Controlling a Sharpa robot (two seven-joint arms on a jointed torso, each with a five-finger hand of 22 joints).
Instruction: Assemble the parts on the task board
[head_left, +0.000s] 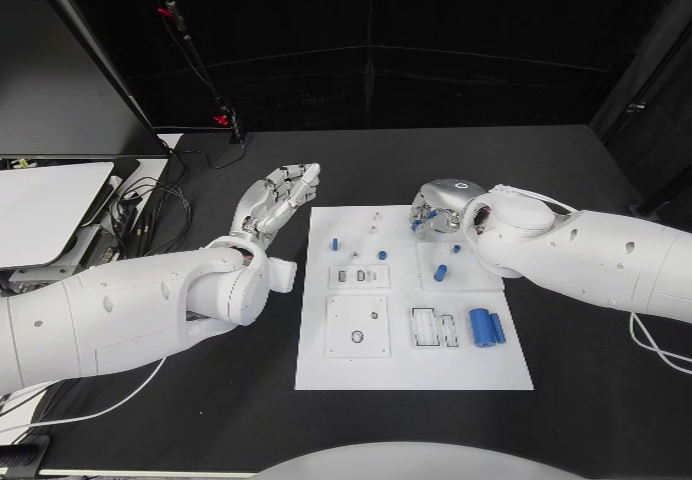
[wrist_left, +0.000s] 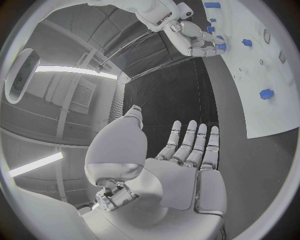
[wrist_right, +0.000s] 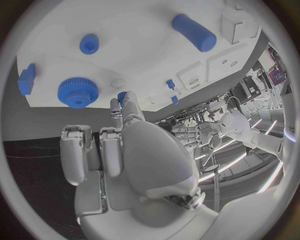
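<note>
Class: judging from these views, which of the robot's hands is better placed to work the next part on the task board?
Probably the right hand: it is over the task board among blue parts. The left hand lies open beside the board.

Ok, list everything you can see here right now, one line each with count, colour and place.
Task board: one, white, middle of the black table.
Cylinders: two, blue, lying side by side at the board's right, near edge.
Small parts: several, blue, scattered over the board's far half; exact count unclear.
Gear: one, blue, on the board by the right hand.
Panel: one, white, at the table's left edge.
Cables: black, beside the panel.
Left hand: silver, fingers apart, holding nothing, left of the board.
Right hand: silver, over the board's far right part; grip unclear.
</note>
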